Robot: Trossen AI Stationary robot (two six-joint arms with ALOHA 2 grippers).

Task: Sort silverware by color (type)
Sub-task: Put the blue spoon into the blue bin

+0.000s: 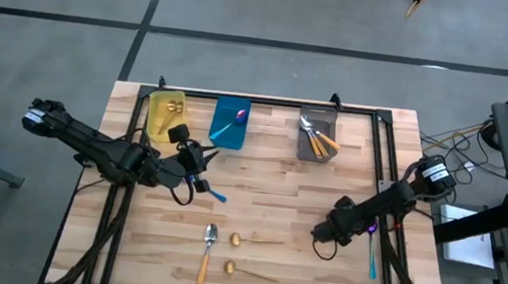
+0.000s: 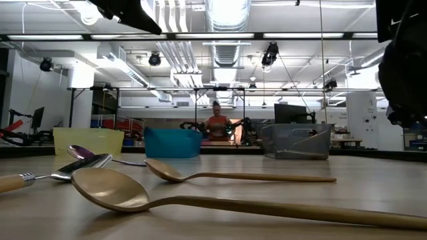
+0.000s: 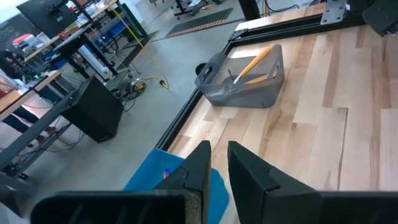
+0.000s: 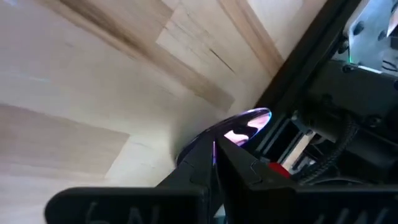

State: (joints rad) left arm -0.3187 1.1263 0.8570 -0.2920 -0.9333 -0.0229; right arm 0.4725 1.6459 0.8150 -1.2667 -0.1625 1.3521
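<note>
1. Sorting is partly done. The yellow bin (image 1: pixel 165 114) has gold pieces, the blue bin (image 1: pixel 229 122) a purple one, and the grey bin (image 1: pixel 317 134) orange-handled ones.
2. Left on the table (image 1: pixel 268 191) are one orange-handled spoon (image 1: pixel 208 251) and two gold spoons (image 1: pixel 253 241) (image 1: pixel 250 272) near the front edge. A purple spoon with teal handle (image 1: pixel 372 251) lies by the right rail.
3. The left gripper (image 3: pixel 217 149) hovers just in front of the blue bin, fingers nearly together with a thin gap. A teal handle (image 1: pixel 214 194) pokes out beside it. I cannot tell if it is pinched.
4. If that spoon is held, the step is likely a drop into the blue bin. Move fully over the bin's middle, lower close to the rim, then open, so the long handle doesn't tip out.
5. The right gripper (image 4: pixel 214 152) is closed, tips right at the purple bowl (image 4: pixel 249 123) of the rail-side spoon. Whether it actually grips it is unclear.
6. That spoon lies tight against the frame. Take it by the handle or drag it clear first, approaching slowly to avoid the rail.
</note>
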